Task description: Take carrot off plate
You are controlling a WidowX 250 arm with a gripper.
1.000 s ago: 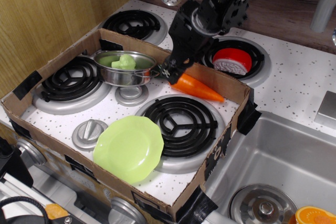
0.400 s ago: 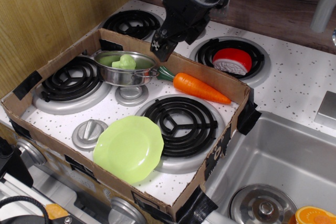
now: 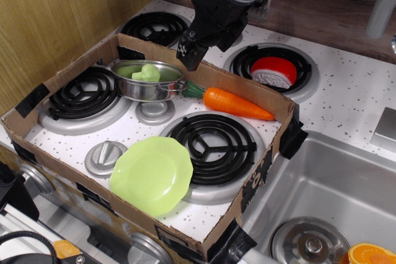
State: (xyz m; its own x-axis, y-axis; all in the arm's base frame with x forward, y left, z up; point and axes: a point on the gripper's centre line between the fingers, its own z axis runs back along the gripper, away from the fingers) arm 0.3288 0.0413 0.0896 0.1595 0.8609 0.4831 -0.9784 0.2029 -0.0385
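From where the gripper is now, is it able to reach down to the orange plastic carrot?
Probably yes. The black gripper hangs just above the stem end of the orange plastic toy carrot, which lies exposed inside the cardboard box; only the steel pot sits close beside it.

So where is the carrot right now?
The carrot lies inside the cardboard box near its back wall, right of the steel pot, well off the green plate.

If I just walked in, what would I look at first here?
Probably the glossy orange toy carrot, lying on the stovetop against the far cardboard wall, beside a black coil burner. Next, the light lime-green scalloped plate sitting bare at the front of the box. Above, the robot's black tool hangs over the back wall, near the steel pot with a green piece inside.
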